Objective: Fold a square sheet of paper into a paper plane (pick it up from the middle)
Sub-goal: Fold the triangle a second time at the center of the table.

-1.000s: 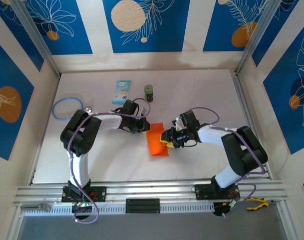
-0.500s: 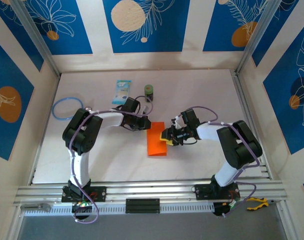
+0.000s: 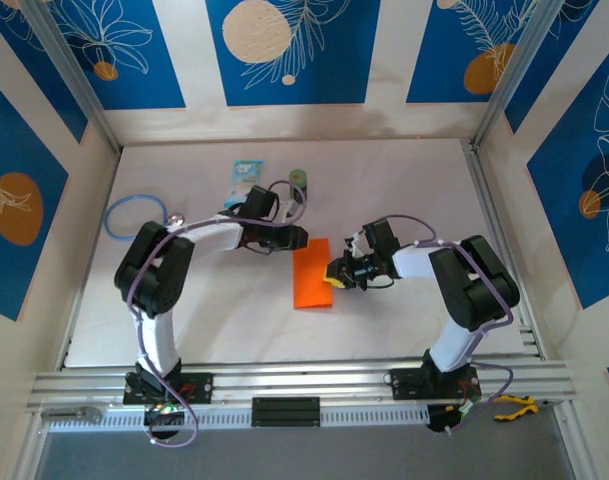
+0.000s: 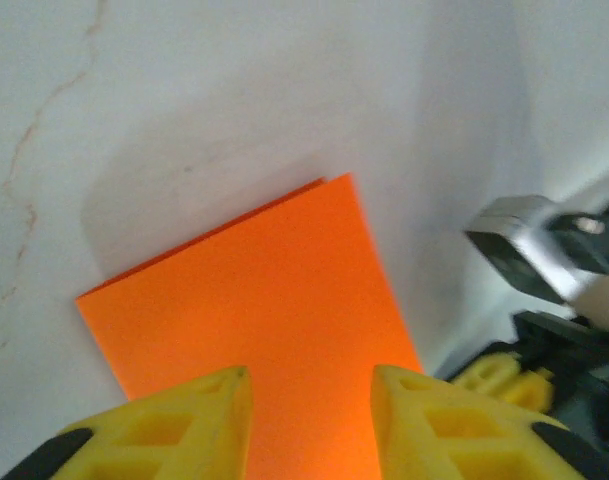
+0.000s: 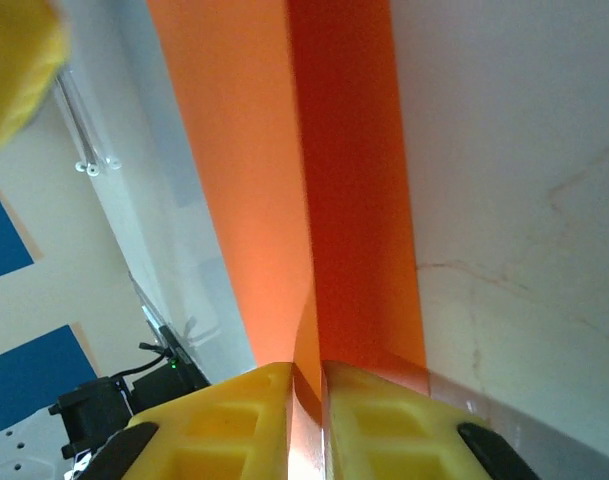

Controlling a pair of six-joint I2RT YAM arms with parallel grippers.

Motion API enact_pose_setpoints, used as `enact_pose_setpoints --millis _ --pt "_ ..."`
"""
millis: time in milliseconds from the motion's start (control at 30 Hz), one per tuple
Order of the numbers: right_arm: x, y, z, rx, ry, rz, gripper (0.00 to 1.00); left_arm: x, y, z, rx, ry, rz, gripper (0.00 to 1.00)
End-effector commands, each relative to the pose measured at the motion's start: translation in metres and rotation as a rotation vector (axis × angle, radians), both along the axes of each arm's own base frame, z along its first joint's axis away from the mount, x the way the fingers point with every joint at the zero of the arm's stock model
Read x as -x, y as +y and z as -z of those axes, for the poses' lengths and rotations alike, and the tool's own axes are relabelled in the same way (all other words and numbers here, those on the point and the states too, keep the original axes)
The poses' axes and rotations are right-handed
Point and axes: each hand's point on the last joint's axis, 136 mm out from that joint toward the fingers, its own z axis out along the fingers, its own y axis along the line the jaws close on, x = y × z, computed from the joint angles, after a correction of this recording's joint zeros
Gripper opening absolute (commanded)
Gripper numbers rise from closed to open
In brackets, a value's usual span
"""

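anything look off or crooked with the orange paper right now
Slightly: on the folded square sheet of paper, a thin darker strip peeks out along its upper-left edge in the left wrist view, so the two layers seem not quite aligned. Nothing torn or spilled.

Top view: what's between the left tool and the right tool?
The orange sheet lies between left tool and right tool in the top view; the right tool pinches its edge, seen in the right wrist view.
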Motion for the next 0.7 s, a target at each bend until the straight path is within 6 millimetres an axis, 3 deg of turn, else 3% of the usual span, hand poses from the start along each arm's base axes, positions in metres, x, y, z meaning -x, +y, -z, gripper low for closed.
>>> enact_pose_setpoints --millis 0,167,300,533,667 --pt "0.004 -0.002 0.01 0.031 0.026 0.011 0.13 0.005 0.007 -0.033 0.036 -0.074 -0.005 0.42" --pt "0.006 0.0 0.016 0.088 0.023 0.014 0.12 0.019 0.017 -0.048 0.042 -0.131 -0.02 0.44" --pt "0.006 0.008 0.009 0.059 -0.025 -0.007 0.16 0.034 0.023 -0.05 0.052 -0.14 -0.018 0.44" --pt "0.006 0.007 0.01 0.076 -0.024 -0.001 0.13 0.076 0.006 -0.019 0.014 0.013 0.092 0.26" --pt "0.008 0.008 0.01 0.068 -0.022 -0.007 0.13 0.089 0.0 0.005 -0.053 0.07 0.109 0.17"
